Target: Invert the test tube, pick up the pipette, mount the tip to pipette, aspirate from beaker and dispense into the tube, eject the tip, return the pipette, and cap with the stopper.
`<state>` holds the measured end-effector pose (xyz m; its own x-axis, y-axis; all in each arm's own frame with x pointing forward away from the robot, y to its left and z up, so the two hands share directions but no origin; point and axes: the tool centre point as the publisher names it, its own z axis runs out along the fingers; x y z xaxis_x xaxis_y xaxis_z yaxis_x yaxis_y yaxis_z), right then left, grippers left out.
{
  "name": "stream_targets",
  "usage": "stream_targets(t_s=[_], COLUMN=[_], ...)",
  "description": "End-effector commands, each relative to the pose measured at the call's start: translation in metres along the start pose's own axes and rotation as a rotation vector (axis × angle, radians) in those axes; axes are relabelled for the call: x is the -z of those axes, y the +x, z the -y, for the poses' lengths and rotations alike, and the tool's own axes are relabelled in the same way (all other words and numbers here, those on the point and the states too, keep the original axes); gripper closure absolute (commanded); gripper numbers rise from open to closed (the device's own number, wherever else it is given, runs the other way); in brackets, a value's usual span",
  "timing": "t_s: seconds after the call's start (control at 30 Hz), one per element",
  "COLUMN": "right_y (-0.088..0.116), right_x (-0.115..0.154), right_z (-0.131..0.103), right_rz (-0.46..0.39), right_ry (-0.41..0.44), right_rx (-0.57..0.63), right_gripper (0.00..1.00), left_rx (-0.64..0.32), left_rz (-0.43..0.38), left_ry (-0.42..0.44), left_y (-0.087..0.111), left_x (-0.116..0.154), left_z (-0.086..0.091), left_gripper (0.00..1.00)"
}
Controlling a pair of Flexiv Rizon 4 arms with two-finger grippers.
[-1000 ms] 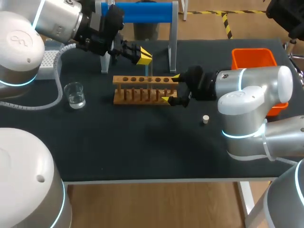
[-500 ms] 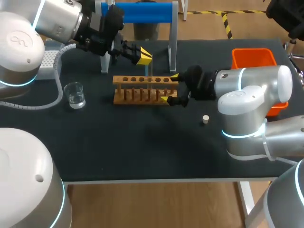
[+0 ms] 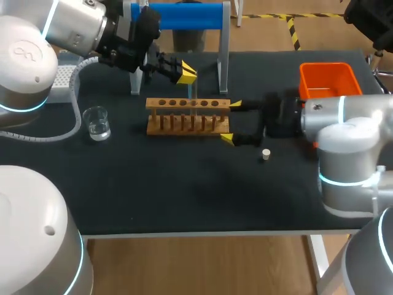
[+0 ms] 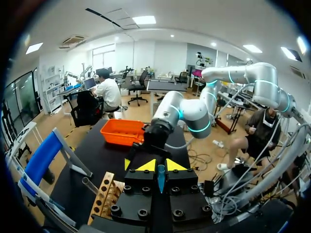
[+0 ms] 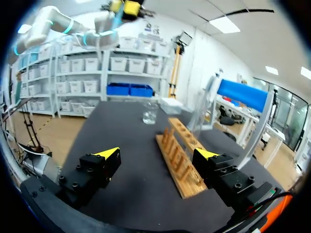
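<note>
The pipette is pinched between the fingers of the left gripper [image 3: 186, 72]. It is held in the air over the far edge of the wooden rack [image 3: 187, 117], above the rack's right half. The test tube stands in the rack.

The rack stands at the middle of the counter [image 3: 184, 190], its row of holes facing up. The right gripper [image 3: 232, 121] sits just right of the rack's right end. Its fingers are spread wide, one tip by the far corner and one by the near corner.

The stopper [image 3: 266, 154] stands on the counter, right of the rack and nearer, just beside the right gripper's near finger. The beaker [image 3: 97, 123], holding clear liquid, stands left of the rack. An orange bin [image 3: 328, 77] sits at the far right. A blue-barred stand [image 3: 178, 15] rises at the far edge, behind the rack.
</note>
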<state>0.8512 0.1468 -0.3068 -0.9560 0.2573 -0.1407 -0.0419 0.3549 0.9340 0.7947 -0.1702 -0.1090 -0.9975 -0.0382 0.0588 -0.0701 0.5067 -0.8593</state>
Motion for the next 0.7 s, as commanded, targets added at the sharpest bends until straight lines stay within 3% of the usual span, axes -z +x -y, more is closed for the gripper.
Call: stream_targets(t_s=[0.03, 0.17, 0.33, 0.7], right_y=[0.005, 0.013, 0.017, 0.023], right_x=[0.055, 0.059, 0.057, 0.037], right_z=[-0.013, -0.034, -0.053, -0.099], right_rz=[-0.053, -0.087, -0.165, -0.274], right_ry=[-0.123, -0.183, -0.250, -0.296], right_rx=[0.037, 0.069, 0.027, -0.058], right_gripper=[0.00, 0.00, 0.00, 0.00], left_rx=[0.000, 0.000, 0.000, 0.000], left_rz=[-0.002, -0.002, -0.002, -0.002], left_ry=[-0.001, -0.001, -0.001, -0.001], left_y=[0.000, 0.000, 0.000, 0.000], left_x=[0.001, 0.001, 0.001, 0.001], left_z=[0.000, 0.000, 0.000, 0.000], left_gripper=[1.00, 1.00, 1.00, 1.00])
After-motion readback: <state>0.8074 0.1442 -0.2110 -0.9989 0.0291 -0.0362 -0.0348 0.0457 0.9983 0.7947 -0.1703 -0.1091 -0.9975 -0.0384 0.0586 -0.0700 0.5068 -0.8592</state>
